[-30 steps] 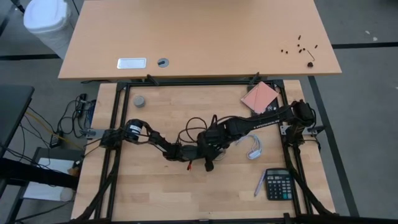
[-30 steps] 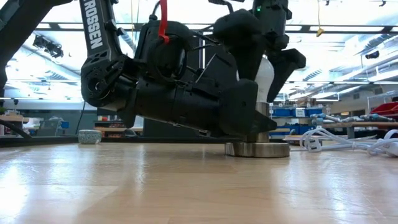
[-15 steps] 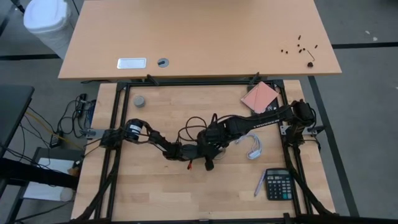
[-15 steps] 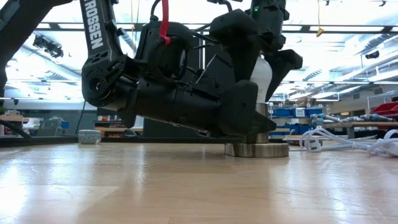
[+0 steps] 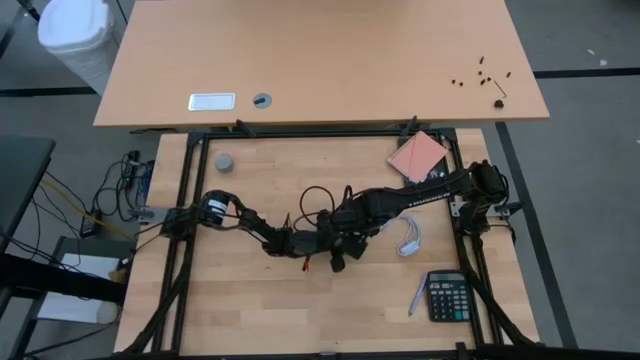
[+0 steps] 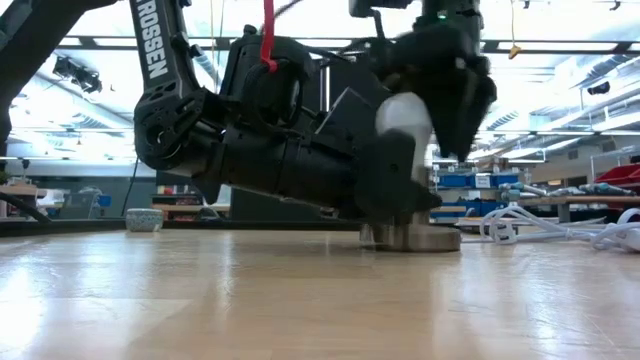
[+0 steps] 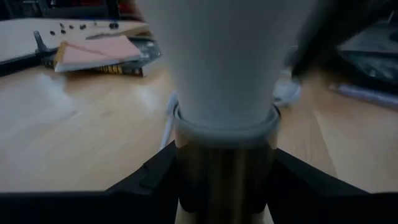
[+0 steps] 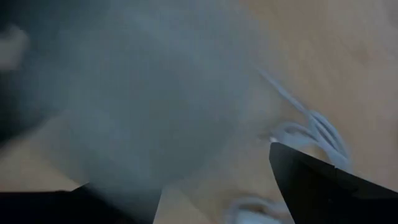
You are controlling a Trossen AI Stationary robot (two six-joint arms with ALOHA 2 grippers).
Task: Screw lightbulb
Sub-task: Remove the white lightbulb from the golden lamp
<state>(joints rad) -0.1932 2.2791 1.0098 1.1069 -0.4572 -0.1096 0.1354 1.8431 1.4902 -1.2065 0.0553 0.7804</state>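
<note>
Lightbulb stands upright in the metal socket near the middle of my table, its white head up and its narrow end sunk in the brass collar, as my left wrist view shows close up. My left gripper lies low along the wood, reaching in from nine o'clock, and its two dark fingers sit on either side of the socket's collar, clamped on it. My right gripper comes down over the bulb's head from the three o'clock side; its fingers flank the white glass, but whether they press on it I cannot tell, since that wrist view is filled with a pale blur. A white cord lies coiled on the wood at three o'clock from the socket. Farther out at five o'clock sits a calculator, with a pen just beside it. A small grey cap rests at ten o'clock, well apart, and a pink pad lies at one o'clock
</note>
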